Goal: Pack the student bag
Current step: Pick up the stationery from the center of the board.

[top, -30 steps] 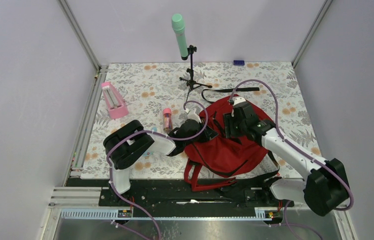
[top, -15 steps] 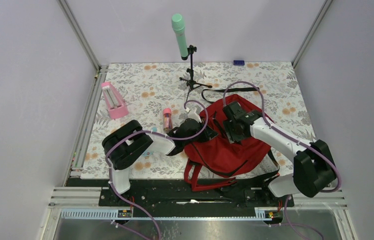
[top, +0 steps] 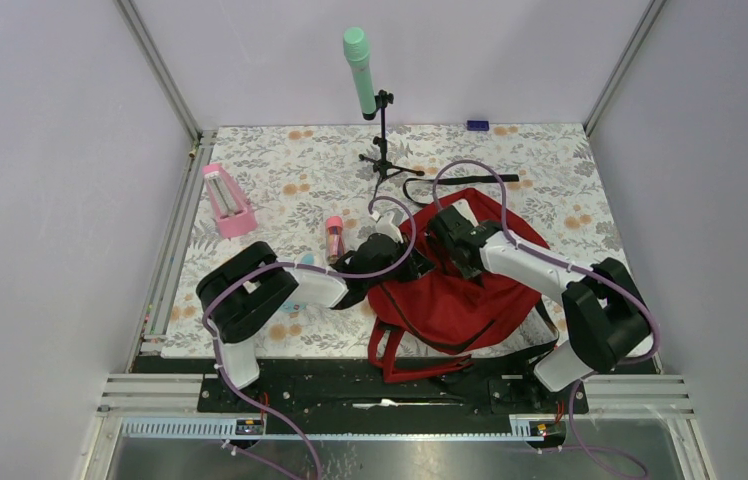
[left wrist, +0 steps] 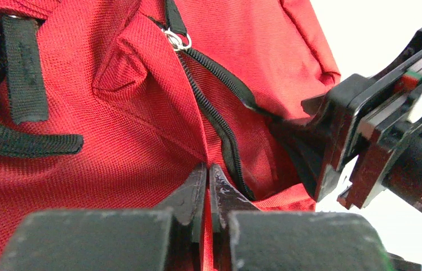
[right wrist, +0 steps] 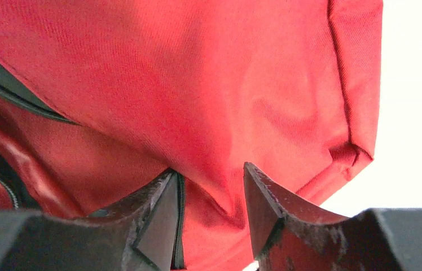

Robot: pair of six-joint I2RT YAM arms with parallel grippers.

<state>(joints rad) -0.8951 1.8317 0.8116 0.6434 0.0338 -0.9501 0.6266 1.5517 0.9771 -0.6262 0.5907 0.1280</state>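
Observation:
The student bag (top: pixel 450 295), dark red with black zippers and straps, lies in the middle of the floral mat. My left gripper (top: pixel 412 266) is shut on a fold of its red fabric (left wrist: pixel 113 113) just left of the open black zipper (left wrist: pixel 215 110); the fingers (left wrist: pixel 209 169) meet with cloth pinched between them. My right gripper (top: pixel 444 234) is at the bag's upper part. In the right wrist view its fingers (right wrist: pixel 209 180) stand apart, pressed into the bag's red fabric (right wrist: pixel 197 84), with a crease of cloth between them. Its black body (left wrist: pixel 338 130) shows in the left wrist view.
A pink box (top: pixel 225 200) lies at the left of the mat and a small pink bottle (top: pixel 334 237) near the left arm. A green microphone (top: pixel 360 72) on a black tripod stands at the back. A loose black strap (top: pixel 460 180) and a small blue item (top: pixel 477 126) lie behind the bag.
My right arm has turned its gripper at the bag's upper part near the left gripper. The left gripper has kept its hold.

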